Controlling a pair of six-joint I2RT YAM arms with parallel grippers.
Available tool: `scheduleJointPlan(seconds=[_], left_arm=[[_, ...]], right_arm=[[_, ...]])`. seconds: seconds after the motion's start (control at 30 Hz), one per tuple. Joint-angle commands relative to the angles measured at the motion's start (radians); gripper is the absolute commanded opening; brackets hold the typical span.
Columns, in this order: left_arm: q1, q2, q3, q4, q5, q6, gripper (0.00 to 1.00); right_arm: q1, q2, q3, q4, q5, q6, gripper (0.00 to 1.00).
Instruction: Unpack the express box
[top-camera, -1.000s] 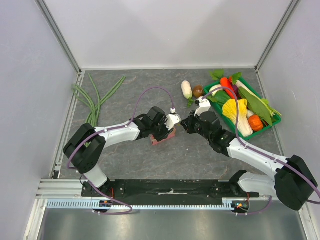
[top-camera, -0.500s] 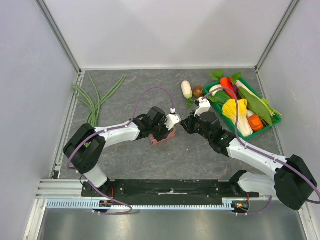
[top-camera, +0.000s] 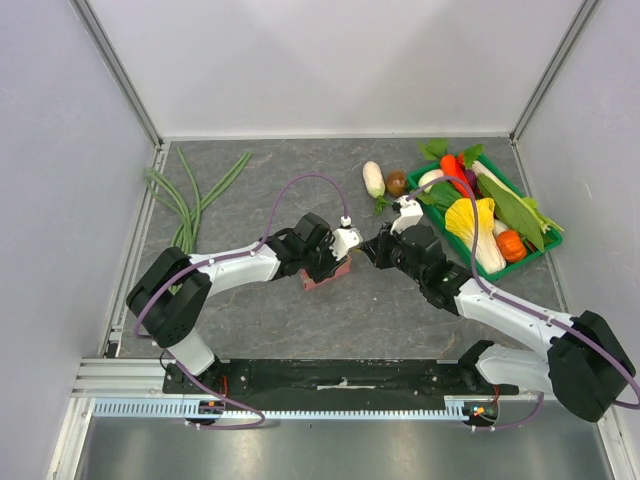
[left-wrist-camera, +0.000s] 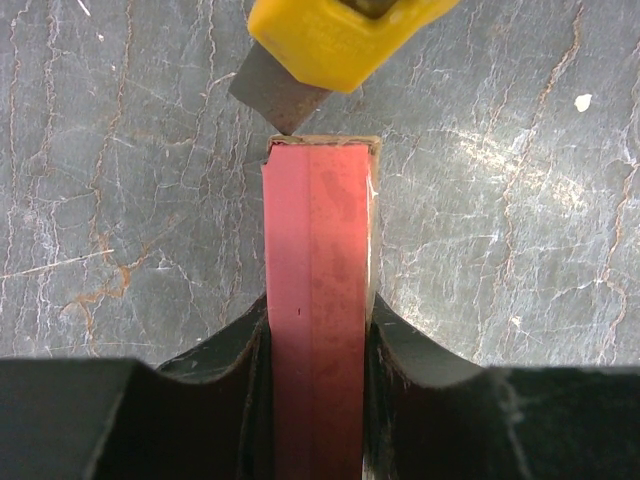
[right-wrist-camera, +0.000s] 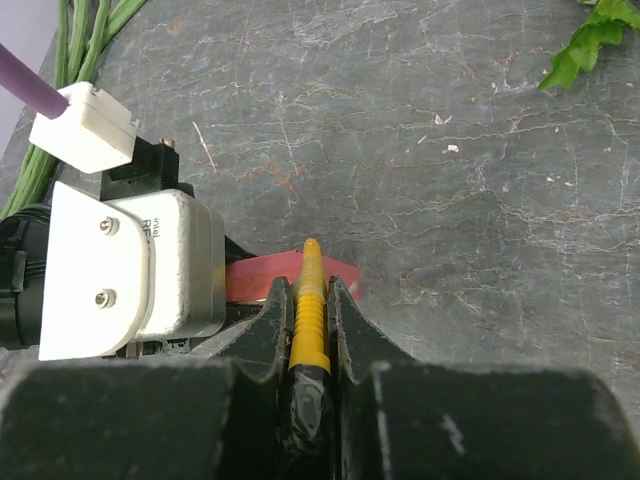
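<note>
Half hidden, the box (left-wrist-camera: 315, 220) is clamped by the left gripper (left-wrist-camera: 318, 322), the knife (left-wrist-camera: 335, 40) at its end by the right gripper (right-wrist-camera: 310, 300).

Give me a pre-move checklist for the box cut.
1. Is the express box clamped on edge in the left gripper: ok.
2. Is the yellow knife held firmly in the right gripper: ok.
3. Is the blade out of the handle: ok.
4. Is the blade tip at the box's far end: ok. Has it pierced: cannot tell.
5. Are the left fingers well back from the blade: ok.
6. Is the flap open: cannot tell.
</note>
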Motion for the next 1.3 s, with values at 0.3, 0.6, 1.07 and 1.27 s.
scheduleJointPlan(seconds=[0.3, 0.6, 1.07, 1.27], left_arm=[[-0.001, 0.044, 0.027, -0.010, -0.074, -0.033, 0.29], [0.000, 0.064, 0.045, -0.026, -0.089, -0.044, 0.25], [0.005, 0.079, 0.055, -0.049, -0.115, -0.037, 0.22], [0.008, 0.084, 0.058, -0.050, -0.111, -0.034, 0.21]], right_arm=[[0.003, -0.045, -0.052, -0.109, -0.073, -0.025, 0.00], [0.003, -0.068, -0.058, -0.146, -0.104, -0.024, 0.00], [0.002, -0.113, -0.066, -0.187, -0.116, -0.018, 0.00], [0.002, -0.125, -0.066, -0.189, -0.108, -0.016, 0.00]])
